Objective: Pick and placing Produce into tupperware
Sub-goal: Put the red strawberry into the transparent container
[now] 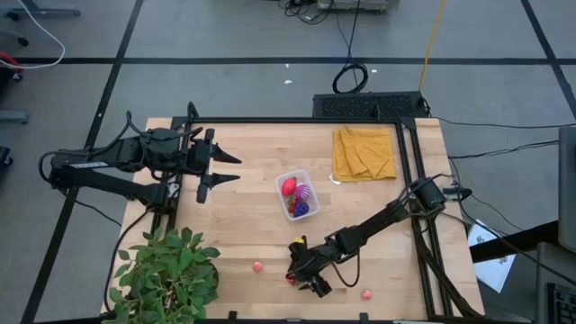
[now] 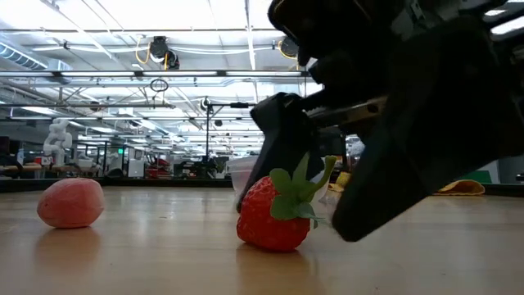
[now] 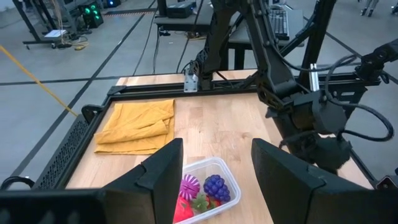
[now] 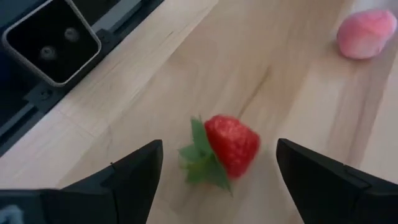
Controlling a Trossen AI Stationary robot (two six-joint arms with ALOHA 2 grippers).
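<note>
Straddling the strawberry (image 4: 231, 144) near the table's front edge, right gripper (image 4: 217, 180) sits released, fingers either side. Risk: berry lies on its side, could roll or squirt out as fingers close off-centre.

- The left arm (image 1: 99, 171) is matt black, made of long tube-like segments with thicker round joints; thin black cables run along it.
- Its gripper, the left gripper (image 1: 220, 168), has two pointed black fingers (image 3: 163, 173) with flat, plate-like inner faces and smooth bevelled edges.
- The right arm (image 1: 387, 216) is the same dark colour, with a round joint housing at about 2 o'clock from its wrist and a loose black cable looping beside it.
- The right gripper (image 1: 301, 279) has wide, dark, wedge-shaped fingers (image 4: 134, 171) with angular edges.
- In the low view the right gripper's body looks like a bulky black block with a pale metallic strip across it.
</note>
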